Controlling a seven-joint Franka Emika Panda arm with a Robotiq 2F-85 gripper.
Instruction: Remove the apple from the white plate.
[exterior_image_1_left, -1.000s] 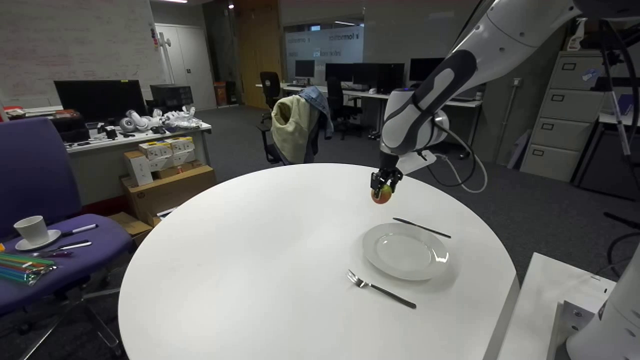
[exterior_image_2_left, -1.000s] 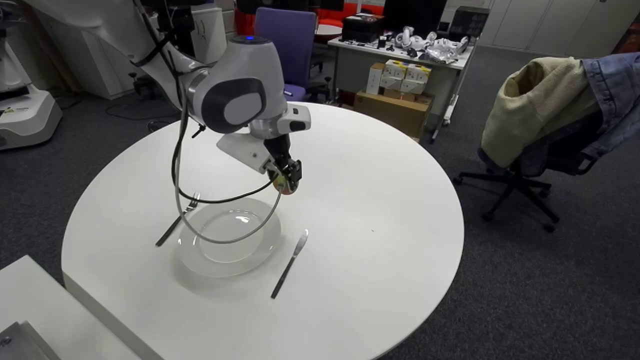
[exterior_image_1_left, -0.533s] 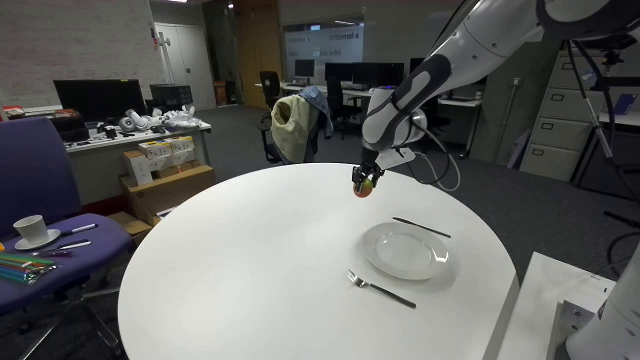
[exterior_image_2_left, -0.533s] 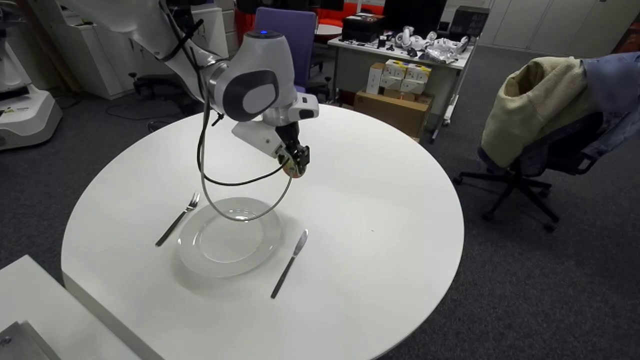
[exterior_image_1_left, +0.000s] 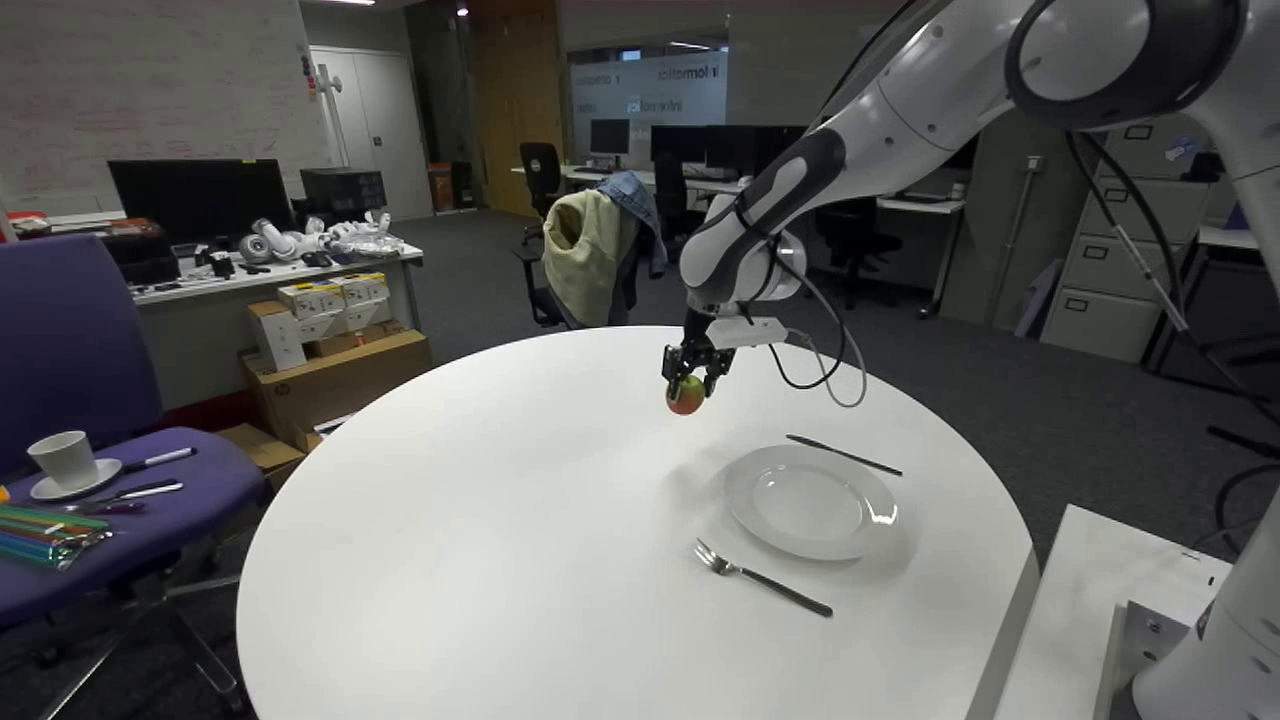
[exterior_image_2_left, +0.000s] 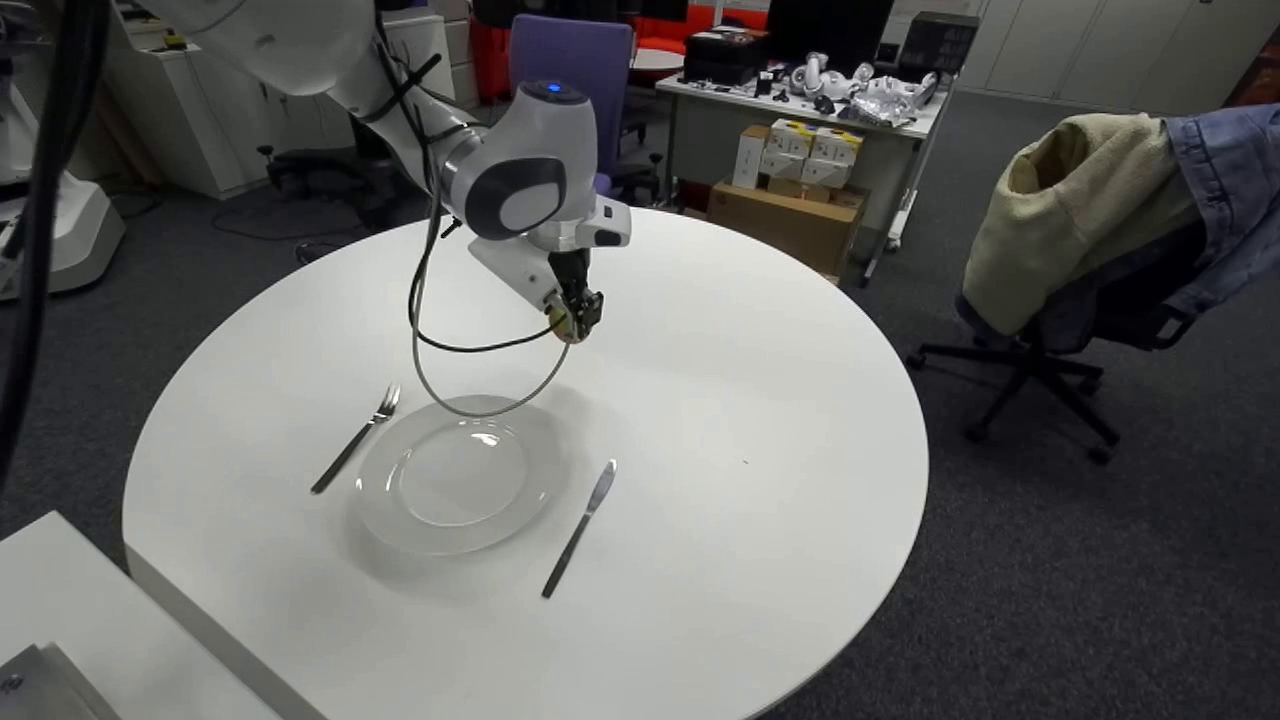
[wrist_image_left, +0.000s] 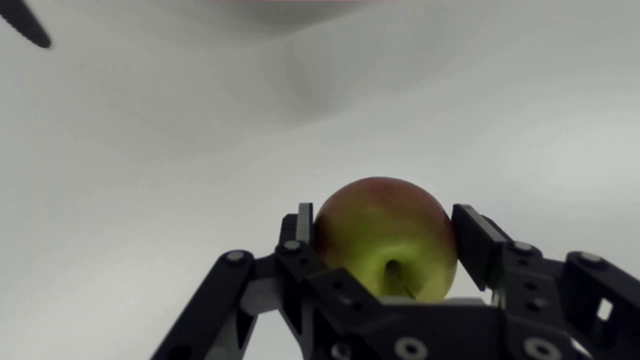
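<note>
The apple (exterior_image_1_left: 686, 397), red with yellow-green patches, is held in the air above the white table, off to the side of the white plate (exterior_image_1_left: 808, 503). It is partly hidden by the fingers in an exterior view (exterior_image_2_left: 558, 322). The white plate (exterior_image_2_left: 460, 475) lies flat with nothing on it in both exterior views. My gripper (exterior_image_1_left: 692, 383) is shut on the apple. In the wrist view the apple (wrist_image_left: 382, 220), stem side toward the camera, sits between the two finger pads of the gripper (wrist_image_left: 383, 237), touching both.
A knife (exterior_image_1_left: 845, 455) and a fork (exterior_image_1_left: 762, 580) lie on either side of the plate. The round white table (exterior_image_1_left: 470, 530) has its far edge behind the gripper. The arm's cables (exterior_image_2_left: 470, 348) hang in a loop over the plate's side. A purple chair (exterior_image_1_left: 170, 490) with a cup (exterior_image_1_left: 66, 460) stands apart.
My gripper has carried the apple across the table, away from the knife's side and farther from the plate. It stays gripped. The plate, knife and fork have not moved.
</note>
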